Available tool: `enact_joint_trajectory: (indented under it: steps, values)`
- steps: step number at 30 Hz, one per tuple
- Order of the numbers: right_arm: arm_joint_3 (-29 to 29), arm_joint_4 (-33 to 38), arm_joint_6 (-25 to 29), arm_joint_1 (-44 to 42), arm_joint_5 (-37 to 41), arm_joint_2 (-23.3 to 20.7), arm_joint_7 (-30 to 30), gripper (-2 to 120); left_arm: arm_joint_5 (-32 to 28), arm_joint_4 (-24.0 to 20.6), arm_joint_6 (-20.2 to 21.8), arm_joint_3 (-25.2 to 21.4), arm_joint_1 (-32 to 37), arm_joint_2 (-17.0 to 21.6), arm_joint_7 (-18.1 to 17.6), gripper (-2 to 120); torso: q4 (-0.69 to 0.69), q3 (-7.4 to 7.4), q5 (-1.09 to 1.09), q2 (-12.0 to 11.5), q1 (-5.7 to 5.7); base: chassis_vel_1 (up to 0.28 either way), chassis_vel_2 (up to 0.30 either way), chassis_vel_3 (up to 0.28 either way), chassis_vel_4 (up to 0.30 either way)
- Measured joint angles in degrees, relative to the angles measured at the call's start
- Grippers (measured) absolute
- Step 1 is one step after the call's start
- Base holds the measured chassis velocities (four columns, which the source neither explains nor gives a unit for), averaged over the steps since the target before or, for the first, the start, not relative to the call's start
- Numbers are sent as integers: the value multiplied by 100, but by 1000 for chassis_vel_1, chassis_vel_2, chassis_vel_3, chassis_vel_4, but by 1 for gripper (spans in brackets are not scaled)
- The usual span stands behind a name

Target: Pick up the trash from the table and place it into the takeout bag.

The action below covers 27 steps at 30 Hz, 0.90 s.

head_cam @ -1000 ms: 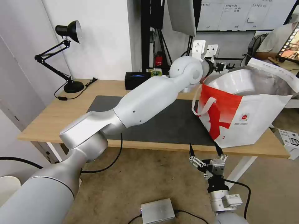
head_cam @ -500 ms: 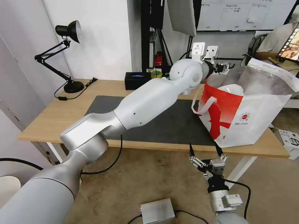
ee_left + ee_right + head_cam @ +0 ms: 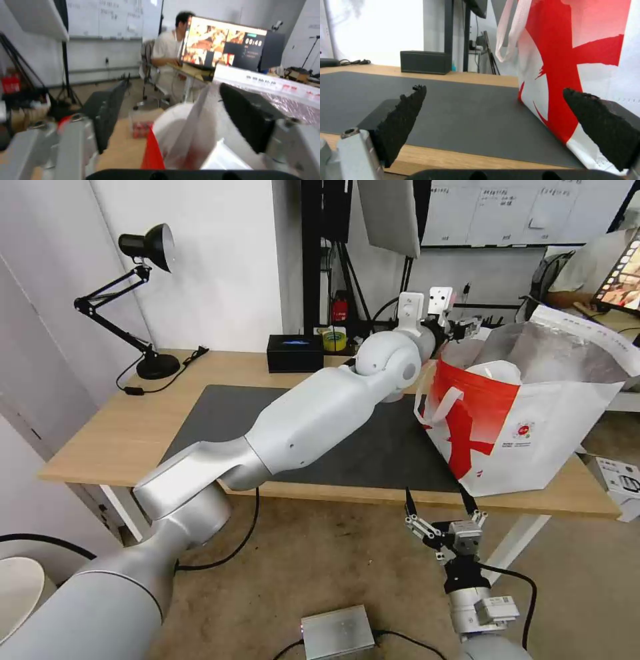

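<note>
Left claw over the bag's far rim

The left claw hangs fingers apart above the far-left rim of the bag, which stands on the table at the right (on the mat's edge); the right claw, also apart, waits just in front of the table's near edge.

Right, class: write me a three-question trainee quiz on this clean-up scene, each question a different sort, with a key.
1. True or false: the left gripper is closed on a tissue.
2. Multiple choice: the takeout bag stands on (A) the floor, (B) the table at the robot's right, (C) a chair.
3. Fill in: the right gripper is held open just in front of the table's near ____.

Key: 1 false, it is open by the bag's mouth, holding nothing. 2 B. 3 edge.
</note>
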Motion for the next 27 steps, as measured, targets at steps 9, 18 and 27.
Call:
enact_joint_trajectory:
  steps: [9,18,27]
  values:
    - [0,0,0,0,0,0,0,100,1641,305,-1028,-189,507,385,976,100,0,0,-1,0,0,0,0,0,0]
    - [0,0,0,0,0,0,0,100,2243,266,-1212,-560,1088,945,1251,100,1,0,-2,0,0,0,0,0,0]
    - [0,0,0,0,0,0,0,100,2386,-51,-824,-1066,1420,1421,1266,100,-1,0,-2,0,0,0,0,0,0]
